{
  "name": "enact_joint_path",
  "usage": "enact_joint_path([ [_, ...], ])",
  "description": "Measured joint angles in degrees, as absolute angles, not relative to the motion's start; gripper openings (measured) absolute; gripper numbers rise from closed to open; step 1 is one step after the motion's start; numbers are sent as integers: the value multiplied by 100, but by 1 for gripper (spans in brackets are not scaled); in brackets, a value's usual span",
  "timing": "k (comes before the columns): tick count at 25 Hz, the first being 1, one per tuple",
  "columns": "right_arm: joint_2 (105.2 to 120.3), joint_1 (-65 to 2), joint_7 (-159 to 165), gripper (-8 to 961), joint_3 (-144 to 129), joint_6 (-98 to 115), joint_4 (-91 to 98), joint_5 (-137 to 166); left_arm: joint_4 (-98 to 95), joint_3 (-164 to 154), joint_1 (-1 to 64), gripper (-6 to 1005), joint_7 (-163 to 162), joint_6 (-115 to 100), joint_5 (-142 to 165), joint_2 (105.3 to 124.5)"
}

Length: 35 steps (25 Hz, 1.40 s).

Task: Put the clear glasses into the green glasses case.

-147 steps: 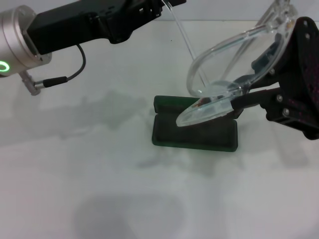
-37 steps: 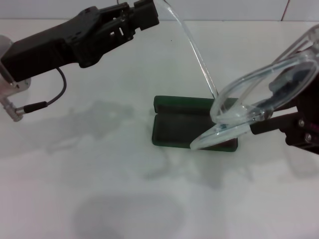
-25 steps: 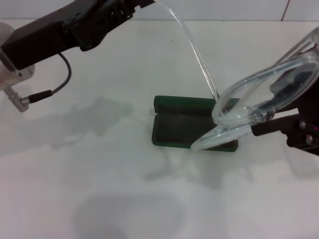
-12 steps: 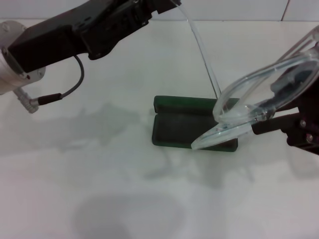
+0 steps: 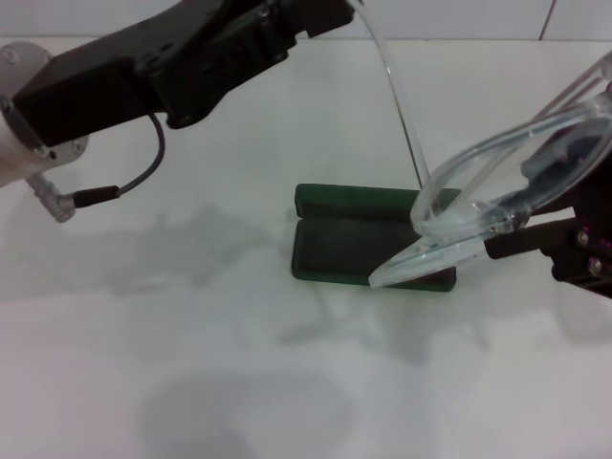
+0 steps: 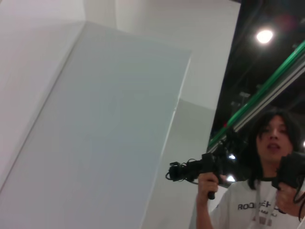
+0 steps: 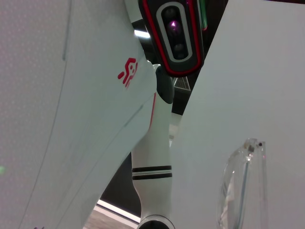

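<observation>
Right claw (image 5: pixel 516 234) at the right edge of the head view, closed on the front frame of the clear glasses (image 5: pixel 507 191), gripping near the lower lens rim. Glasses held in the air, tilted, lower lens hanging high above the table, in front of the right end of the green glasses case (image 5: pixel 368 244) in the head view. Case lying open and flat on the white tabletop (image 5: pixel 191 363), dark lining up.

Left claw (image 5: pixel 330 11) up at the far top, reaching in from the left, at the tip of one long temple arm (image 5: pixel 397 100) swung out from the frame; fingers hidden, grip impossible to tell.

Likely handling: very light, thin clear plastic, smooth and slippery, springy at the temple arm, easy to snap at the hinge. Safest hold probably on the thicker front frame, as now; temple arm best folded gently, never forced.
</observation>
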<state>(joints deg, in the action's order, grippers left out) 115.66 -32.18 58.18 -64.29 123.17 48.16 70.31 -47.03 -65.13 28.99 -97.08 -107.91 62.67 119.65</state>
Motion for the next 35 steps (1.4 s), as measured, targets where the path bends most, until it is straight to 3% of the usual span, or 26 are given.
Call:
enact_joint_path([
  [35,11584,-3055,5804,50,-6522,12319,4798,6956,-4711,-7122,3096,33,-9414,-10532,5806,11988],
])
